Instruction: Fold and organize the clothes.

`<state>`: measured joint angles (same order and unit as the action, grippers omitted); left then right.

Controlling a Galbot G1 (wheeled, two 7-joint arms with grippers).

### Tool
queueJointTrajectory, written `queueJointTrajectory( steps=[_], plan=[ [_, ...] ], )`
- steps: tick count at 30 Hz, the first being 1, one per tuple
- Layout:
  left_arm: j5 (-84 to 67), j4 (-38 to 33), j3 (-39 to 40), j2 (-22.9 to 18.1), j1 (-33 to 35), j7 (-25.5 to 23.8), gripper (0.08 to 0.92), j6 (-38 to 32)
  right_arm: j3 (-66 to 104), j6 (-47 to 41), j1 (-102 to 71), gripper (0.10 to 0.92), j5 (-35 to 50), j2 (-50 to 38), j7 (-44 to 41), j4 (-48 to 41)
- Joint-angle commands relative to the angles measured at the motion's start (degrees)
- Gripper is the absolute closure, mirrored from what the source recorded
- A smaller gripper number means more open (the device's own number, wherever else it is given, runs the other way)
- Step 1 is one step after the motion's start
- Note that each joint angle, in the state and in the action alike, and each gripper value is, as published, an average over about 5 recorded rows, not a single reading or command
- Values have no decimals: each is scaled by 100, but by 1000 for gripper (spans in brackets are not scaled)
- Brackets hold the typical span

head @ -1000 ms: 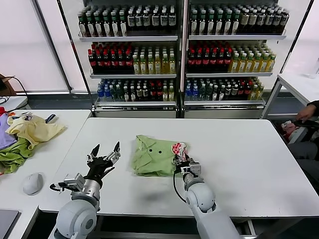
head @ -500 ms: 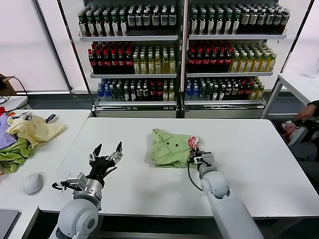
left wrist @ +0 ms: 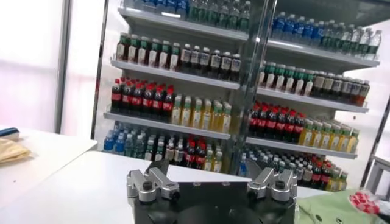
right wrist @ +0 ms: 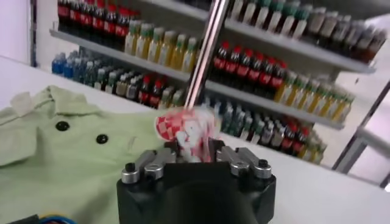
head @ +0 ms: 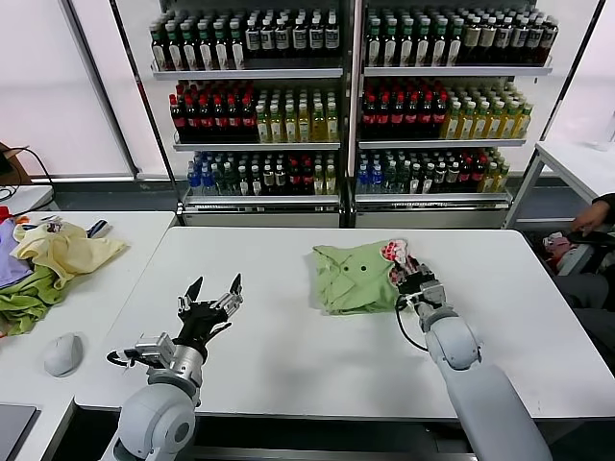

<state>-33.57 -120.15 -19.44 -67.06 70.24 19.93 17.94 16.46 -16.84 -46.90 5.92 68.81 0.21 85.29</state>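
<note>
Drinks shelves stood behind the white table. Folded green shirt lay right of centre on it, collar showing. To do this step well, imo: drag low & slow, keeping the folds flat. Right gripper was at the shirt's right edge, jaws narrowed on its red-and-white printed bit. Left gripper hovered wide open w/ nothing in it, well apart.

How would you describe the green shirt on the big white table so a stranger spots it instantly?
On the large white table before the drink shelves, look right of centre. The shirt is folded, light green, with a dark-buttoned collar, and the right gripper is at its red-and-white patch.
</note>
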Motion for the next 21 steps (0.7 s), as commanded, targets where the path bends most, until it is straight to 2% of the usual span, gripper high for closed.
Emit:
queueJointTrajectory(
  steps=[1,8,11,14,21],
  plan=[
    [43,-74,-1,-17,93,-19,177,3,938,1336,-1343,523,-313,-159,84,1071],
    [117,-229,32,-62,175,-68,177,12,1623,1230,-2508,324,715,-29,246,2463],
    [188,-315,55,-71,247,-98,177,9,1846,1069,-3014,246,902,24,136,2900],
    [262,-413,77,-85,315,-121,177,3,2036,937,-3381,209,973,27,16,3128],
    [442,-607,113,-124,482,-164,177,-24,2456,464,-3902,203,1556,-39,-213,3500]
  ],
)
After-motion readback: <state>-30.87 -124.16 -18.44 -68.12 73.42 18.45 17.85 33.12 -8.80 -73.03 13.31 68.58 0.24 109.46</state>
